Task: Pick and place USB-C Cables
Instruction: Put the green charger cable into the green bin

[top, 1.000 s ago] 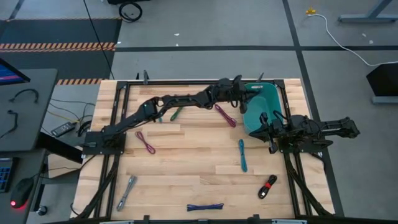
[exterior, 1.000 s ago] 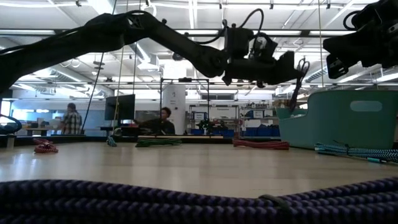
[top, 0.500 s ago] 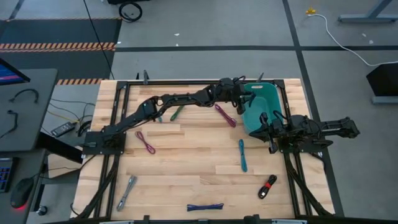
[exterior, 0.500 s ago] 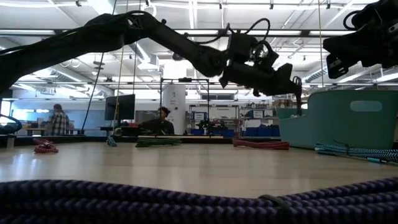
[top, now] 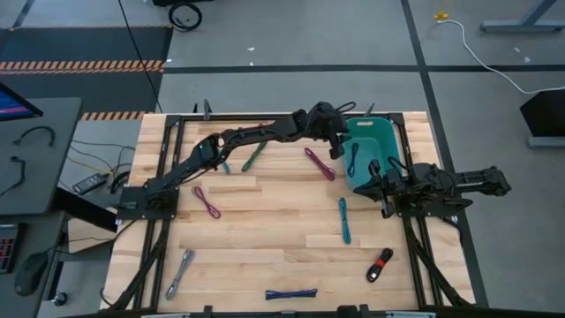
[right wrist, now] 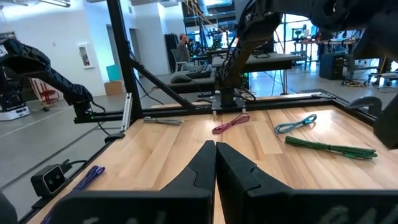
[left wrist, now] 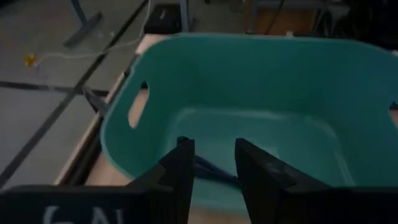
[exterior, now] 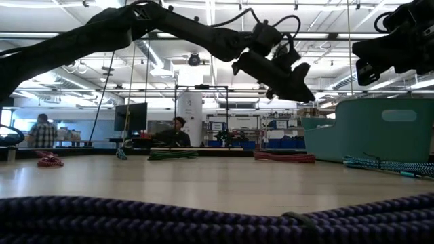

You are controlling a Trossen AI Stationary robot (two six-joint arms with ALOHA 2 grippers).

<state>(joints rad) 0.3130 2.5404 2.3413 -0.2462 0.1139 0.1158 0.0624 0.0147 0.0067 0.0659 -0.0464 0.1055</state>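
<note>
Two dark arms work over a light wooden surface [top: 265, 221] with a black frame around its edge. No label can be read; only some pale letters show, cut off, at the edge of the left wrist view. The left tool [top: 338, 141] hangs at the rim of the teal bin [top: 375, 146], its fingers [left wrist: 180, 171] a little apart and holding nothing. One dark blue cable [top: 353, 159] lies inside the bin. The right tool [top: 386, 181] waits just beside the bin, fingers [right wrist: 208, 165] pressed together and empty.

On the surface lie a magenta cable [top: 320, 163], a teal cable [top: 343, 221], a green cable [top: 251, 159], a purple cable [top: 207, 201], a silver-grey cable [top: 180, 272], a blue cable [top: 291, 294] and a black-red cable [top: 380, 263], all well apart. The floor around is grey concrete with striped hazard tape [top: 84, 65], and a white cord [top: 485, 55] runs across it. In the low view, a person [exterior: 178, 131] sits far behind, in a bright hall.
</note>
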